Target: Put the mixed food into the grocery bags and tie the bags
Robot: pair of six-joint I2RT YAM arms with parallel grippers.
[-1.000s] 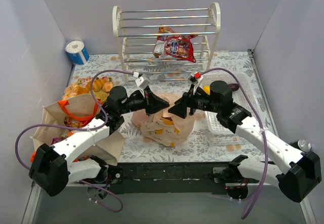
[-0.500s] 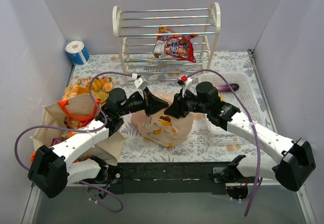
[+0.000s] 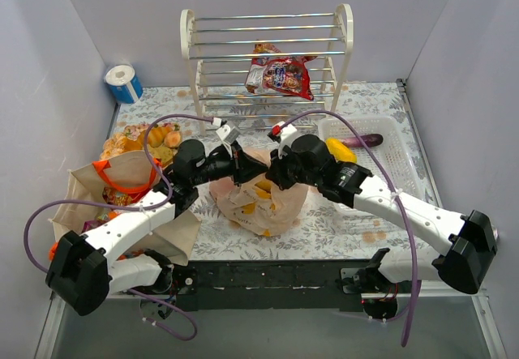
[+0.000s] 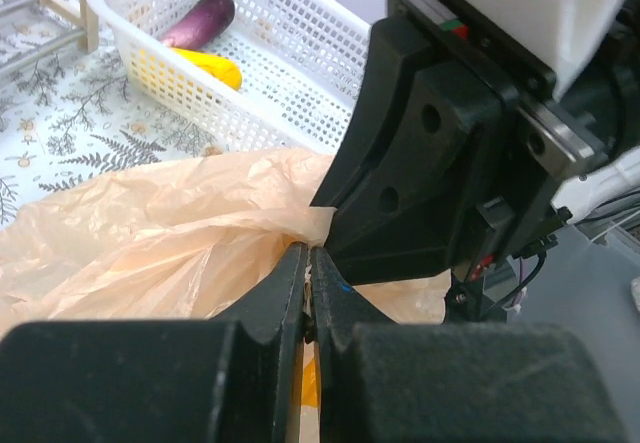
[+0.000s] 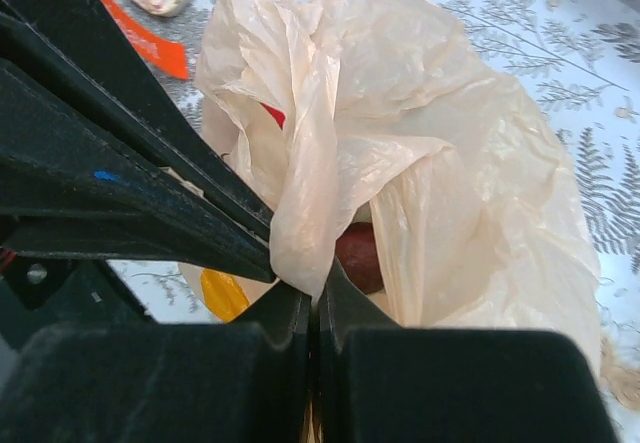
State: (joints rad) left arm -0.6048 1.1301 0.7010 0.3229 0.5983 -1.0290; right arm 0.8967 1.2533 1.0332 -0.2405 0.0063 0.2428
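The peach plastic bag sits in the middle of the worktop. Directly above it, the left gripper and the right gripper nearly meet, each clenched on the bag's gathered top film.

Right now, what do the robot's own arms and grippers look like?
Both the left arm and right arm have white shells with black joints; a purple cable loops along each. The left gripper and right gripper are black, with flat wedge-shaped fingers; one finger carries a small blue mark.
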